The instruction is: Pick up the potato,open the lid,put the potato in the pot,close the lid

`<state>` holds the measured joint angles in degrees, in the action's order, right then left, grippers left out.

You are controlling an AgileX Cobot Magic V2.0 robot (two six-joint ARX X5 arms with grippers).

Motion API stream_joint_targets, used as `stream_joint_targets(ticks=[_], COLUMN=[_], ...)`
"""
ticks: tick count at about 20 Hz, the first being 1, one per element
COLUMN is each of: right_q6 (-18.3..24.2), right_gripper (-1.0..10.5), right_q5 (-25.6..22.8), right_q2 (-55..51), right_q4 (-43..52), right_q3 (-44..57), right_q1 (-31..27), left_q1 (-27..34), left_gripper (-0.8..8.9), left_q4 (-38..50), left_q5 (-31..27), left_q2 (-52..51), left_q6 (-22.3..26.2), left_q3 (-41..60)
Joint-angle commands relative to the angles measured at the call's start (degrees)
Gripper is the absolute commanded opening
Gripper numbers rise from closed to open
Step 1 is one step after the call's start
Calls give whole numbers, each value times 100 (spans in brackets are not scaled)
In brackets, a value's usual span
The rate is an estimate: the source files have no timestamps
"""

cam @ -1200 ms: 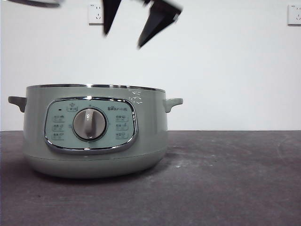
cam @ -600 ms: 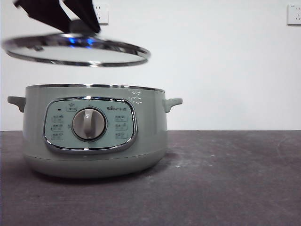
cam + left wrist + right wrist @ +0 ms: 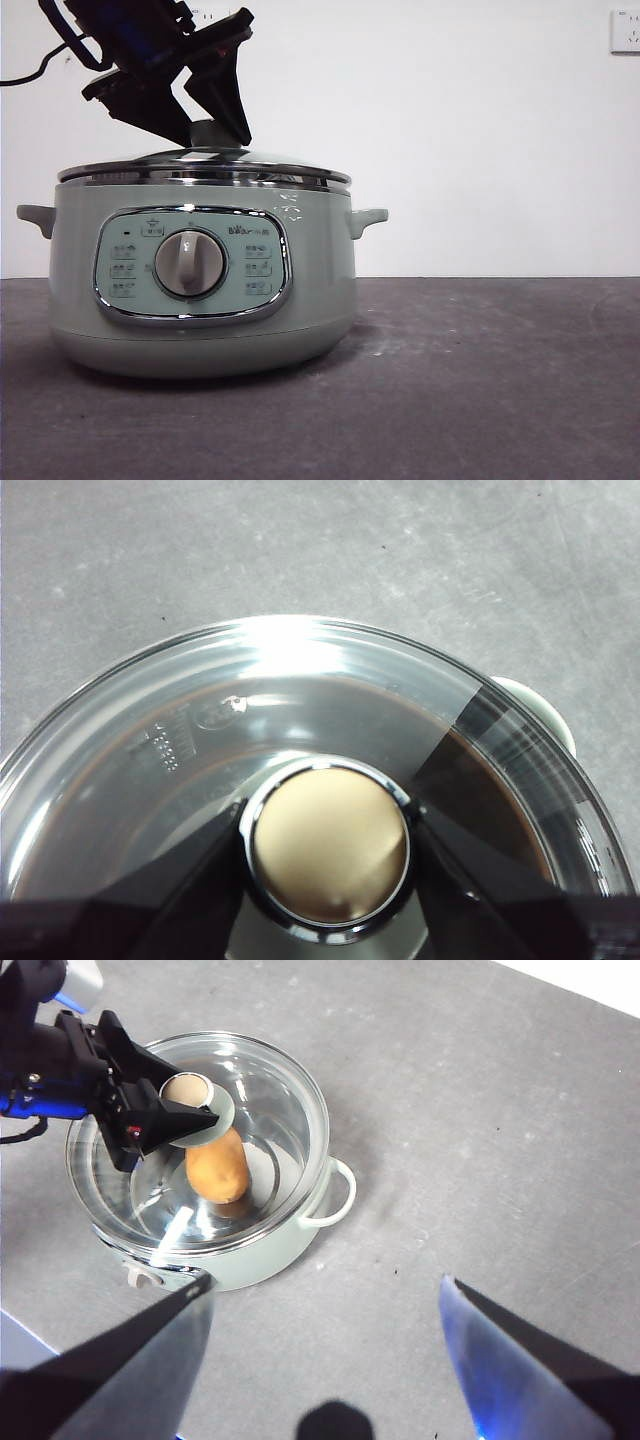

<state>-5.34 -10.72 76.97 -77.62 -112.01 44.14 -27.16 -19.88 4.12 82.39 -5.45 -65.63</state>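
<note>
Black jaws of the left gripper (image 3: 205, 128) close on the pale knob (image 3: 330, 845) of the glass lid (image 3: 205, 168), one jaw pressed against each side of it, as the wrist view shows from directly above. In the front view the arm comes down from the upper left and the chrome-rimmed lid is held just above the rim of the sage-green pot (image 3: 320, 290), with a thin gap visible between the two.

From high above, the right wrist view shows the same left gripper (image 3: 190, 1120) clamped on the knob at the centre of the lid (image 3: 280, 1100). Under the glass, the orange-brown potato (image 3: 218, 1168) lies on the floor of the pot (image 3: 270, 1255), just below and beside the gripped knob.

Well clear of the cooker, the right gripper (image 3: 325, 1335) hangs above the grey table (image 3: 480, 1140) with its jaws spread wide and holding nothing.

The pot stands on the table (image 3: 480, 380) with its control panel and grey dial (image 3: 190, 263) facing the front camera, a small handle at each side.
</note>
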Motion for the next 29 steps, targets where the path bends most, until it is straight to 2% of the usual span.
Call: stream_joint_targets(ticks=[1,5,9,10,12,13,18,21,26,27,29], right_q6=[-59,-72,-81,-81,-85,-96,-122,-122,-68,-31,-9], right_gripper=[375,375,375,375,375,375,375,375,355,261,-7], right_q5=[-24,-22,-20,-17,-20,-17,-17,-22,-48,-98,-214], right_q2=[-17,-17,-17,-15,-17,-17,-15,-15,-74,-170,-494], right_q4=[-72,-74,-74,-74,-79,-79,-81,-83,0,184,798], right_q3=[-2,-2,-2,-2,-2,-2,-2,0,365,616,1362], right_q1=[7,7,7,7,7,7,7,7,7,7,4], left_q1=[0,-2,-37,-37,-37,-37,-37,-72,-232,-264,-323], left_gripper=[-8,-8,6,82,361,436,449,448,423,327,-15], left_q4=[48,-334,-328,-297,-247,-234,-76,-133,-713,-859,-1119], left_q5=[46,-85,-170,-144,-94,-96,-94,-83,-76,-76,-81], left_q2=[48,48,48,48,48,48,-9,-280,-1292,-1543,-2044], left_q6=[-79,-33,-33,-33,-37,-37,-59,-63,-59,-52,114], left_q3=[-48,-48,-48,-48,-48,-48,-48,-48,-48,-48,-48])
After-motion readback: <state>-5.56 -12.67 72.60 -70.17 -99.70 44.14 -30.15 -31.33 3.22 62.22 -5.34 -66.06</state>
